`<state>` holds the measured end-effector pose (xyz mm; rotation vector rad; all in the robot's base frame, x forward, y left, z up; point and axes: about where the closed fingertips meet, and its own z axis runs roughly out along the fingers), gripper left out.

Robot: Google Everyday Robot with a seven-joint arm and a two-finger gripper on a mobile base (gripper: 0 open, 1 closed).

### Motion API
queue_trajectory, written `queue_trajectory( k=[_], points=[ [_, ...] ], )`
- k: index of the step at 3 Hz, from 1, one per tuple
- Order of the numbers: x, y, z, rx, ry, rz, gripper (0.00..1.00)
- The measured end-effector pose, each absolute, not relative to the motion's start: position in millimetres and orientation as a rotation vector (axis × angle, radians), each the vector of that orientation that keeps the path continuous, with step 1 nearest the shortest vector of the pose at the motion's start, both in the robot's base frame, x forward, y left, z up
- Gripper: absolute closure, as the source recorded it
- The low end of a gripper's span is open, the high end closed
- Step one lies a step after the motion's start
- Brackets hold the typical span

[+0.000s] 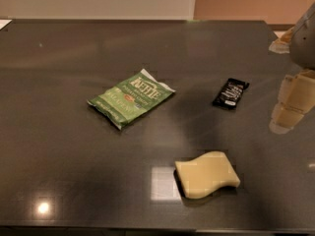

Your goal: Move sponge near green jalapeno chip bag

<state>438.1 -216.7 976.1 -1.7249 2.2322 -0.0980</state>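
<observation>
Camera view: gripper (291, 103) hung at the right edge, sponge (207, 174) untouched on near side of table (59, 151).
Sponge lay flat, near & right of centre, well apart from the green jalapeno chip bag (131, 98), which sat left of centre & farther back. A small black packet (230, 93) lay right of the bag, btw bag and gripper. Gripper was apart from every item; jaws were fully open. Step in hand, by my judgement: reach for the sponge. To do it well, come down over the sponge's middle, span its narrower width, not the wavy long axis, and squeeze lightly since foam gives. Then carry it left & far and set it beside the bag w/o nudging it.
</observation>
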Motion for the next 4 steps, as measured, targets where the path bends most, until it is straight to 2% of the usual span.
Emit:
queue_trajectory(
  k=[2, 4],
  points=[
    [436.6, -212.6, 976.8, -1.764, 2.22, -0.092, 0.0],
    [407.7, -180.7, 950.8, -1.948, 2.113, 0.03, 0.0]
  ],
)
